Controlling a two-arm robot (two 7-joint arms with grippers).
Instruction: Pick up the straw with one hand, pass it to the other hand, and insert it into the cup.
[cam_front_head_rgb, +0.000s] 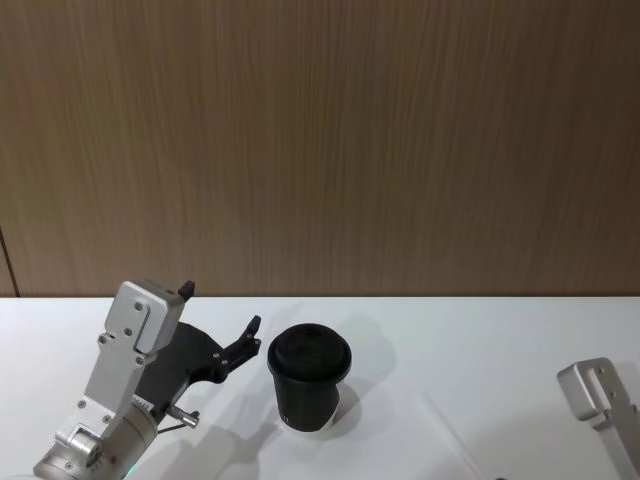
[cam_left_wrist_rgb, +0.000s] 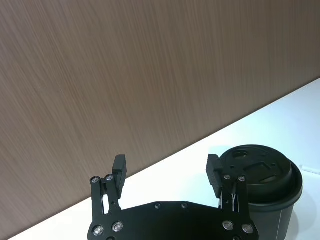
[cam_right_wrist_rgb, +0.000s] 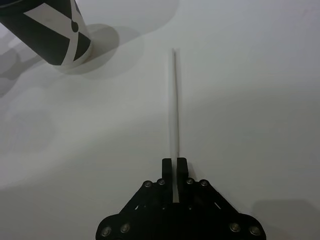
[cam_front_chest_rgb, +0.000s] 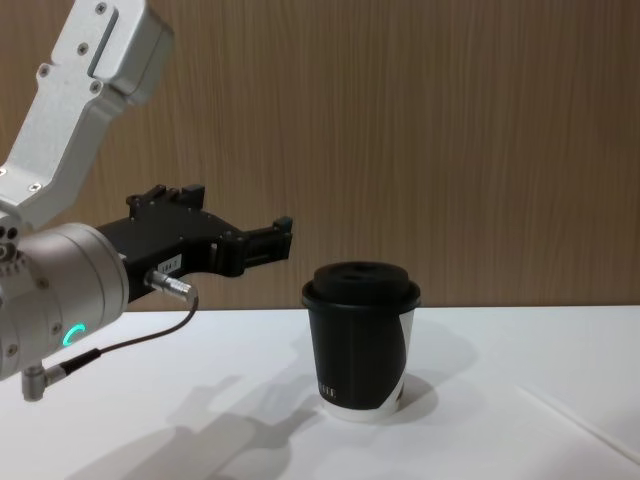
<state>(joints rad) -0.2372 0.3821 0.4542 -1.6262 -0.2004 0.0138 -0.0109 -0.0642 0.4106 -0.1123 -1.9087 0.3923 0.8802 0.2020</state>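
Straw (cam_right_wrist_rgb: 174, 100) low along the table (cam_front_head_rgb: 500, 340), right of the cup (cam_front_head_rgb: 309, 380), one end pinched in right gripper (cam_right_wrist_rgb: 174, 165), probably for lifting. Left gripper (cam_left_wrist_rgb: 167, 170) hovers spread just left of cup, likely awaiting the handover.

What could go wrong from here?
1. The right gripper pinches the straw near one end, so the long free length may swing or slip in the fingers on the lift.
2. The open left gripper hovers close beside the cup; moving off to the handover could knock it over.
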